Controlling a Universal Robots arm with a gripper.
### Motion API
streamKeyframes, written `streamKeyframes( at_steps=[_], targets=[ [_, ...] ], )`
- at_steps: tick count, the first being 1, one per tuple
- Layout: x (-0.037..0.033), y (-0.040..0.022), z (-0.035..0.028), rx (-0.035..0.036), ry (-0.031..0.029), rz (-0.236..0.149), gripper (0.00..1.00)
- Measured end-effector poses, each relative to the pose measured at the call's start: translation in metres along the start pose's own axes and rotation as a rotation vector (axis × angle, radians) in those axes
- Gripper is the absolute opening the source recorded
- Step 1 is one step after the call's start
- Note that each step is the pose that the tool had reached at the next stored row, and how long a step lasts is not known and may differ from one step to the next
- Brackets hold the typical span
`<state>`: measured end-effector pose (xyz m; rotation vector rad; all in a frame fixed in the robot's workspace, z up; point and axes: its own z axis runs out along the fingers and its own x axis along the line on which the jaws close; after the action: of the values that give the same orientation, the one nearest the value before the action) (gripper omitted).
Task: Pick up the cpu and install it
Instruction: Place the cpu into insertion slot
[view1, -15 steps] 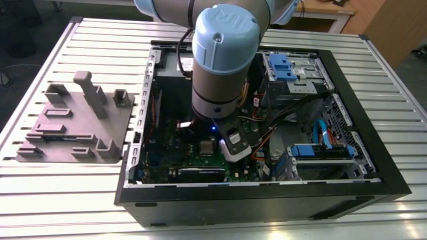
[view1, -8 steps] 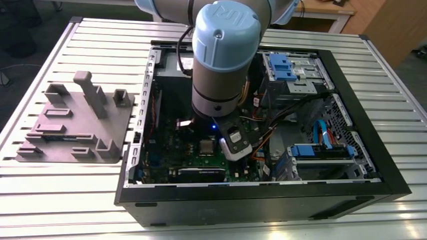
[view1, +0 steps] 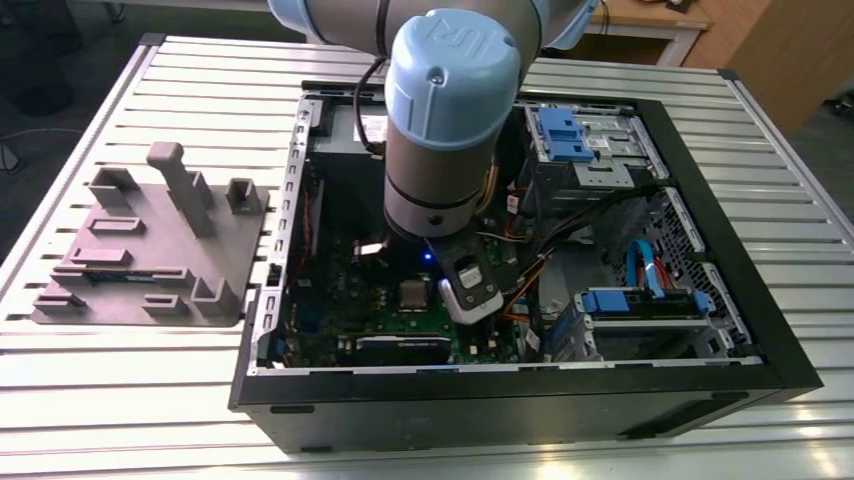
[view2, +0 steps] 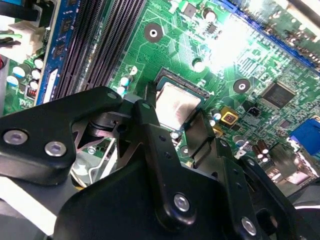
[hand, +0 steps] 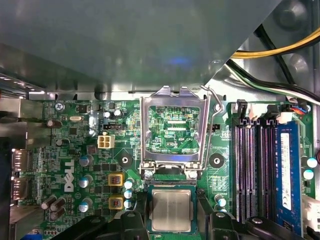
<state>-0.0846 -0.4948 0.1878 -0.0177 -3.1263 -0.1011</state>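
The cpu (hand: 171, 210) (view2: 177, 104) is a flat square chip with a shiny silver top. It lies level in the dark socket on the green motherboard (hand: 80, 150). My gripper (hand: 171, 222) (view2: 175, 114) comes down over it, one black finger beside each of two opposite edges, not yet shut on the chip. The socket's metal frame (hand: 172, 131) is flipped up and open just beyond the chip. In the exterior view my arm (view1: 447, 130) reaches down into the open computer case (view1: 534, 385).
Black memory slots (hand: 252, 165) and a blue memory stick (hand: 286, 170) run beside the socket. Yellow and black cables (hand: 280, 50) hang at the case wall. Drive bays with blue clips (view1: 574, 135) fill the exterior view's right. A grey tray with upright blocks (view1: 147, 260) sits outside the case.
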Motion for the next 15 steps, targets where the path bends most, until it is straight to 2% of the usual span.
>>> streamKeyframes(
  at_steps=[12, 14, 15],
  targets=[
    [-0.0001, -0.0002, 0.0011, -0.0004, -0.0004, 0.000, 0.47],
    [0.0000, -0.0002, 0.0012, -0.0008, -0.0003, 0.000, 0.48],
    [-0.0001, -0.0002, 0.0012, -0.0007, -0.0004, 0.000, 0.54]
  ],
)
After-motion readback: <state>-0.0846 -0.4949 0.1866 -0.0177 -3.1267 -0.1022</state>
